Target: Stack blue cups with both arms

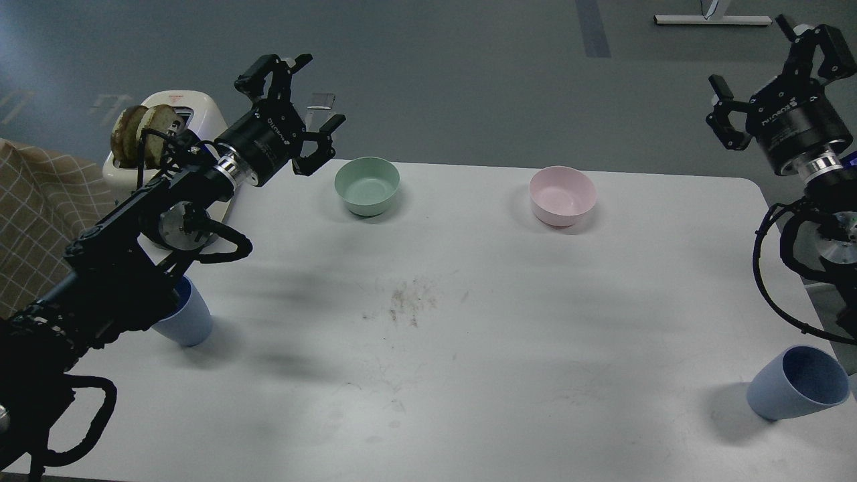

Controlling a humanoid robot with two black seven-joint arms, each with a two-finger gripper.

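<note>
One blue cup stands upright near the table's left edge, its rim partly hidden behind my left arm. The other blue cup stands at the table's front right corner. My left gripper is open and empty, held in the air over the table's back left, just left of the green bowl and far from the left cup. My right gripper is open and empty, high beyond the table's back right corner, far above the right cup.
A pale green bowl and a pink bowl stand along the white table's back edge. A white toaster with bread slices sits at the back left. A checked cloth lies at the left. Crumbs mark the table's middle.
</note>
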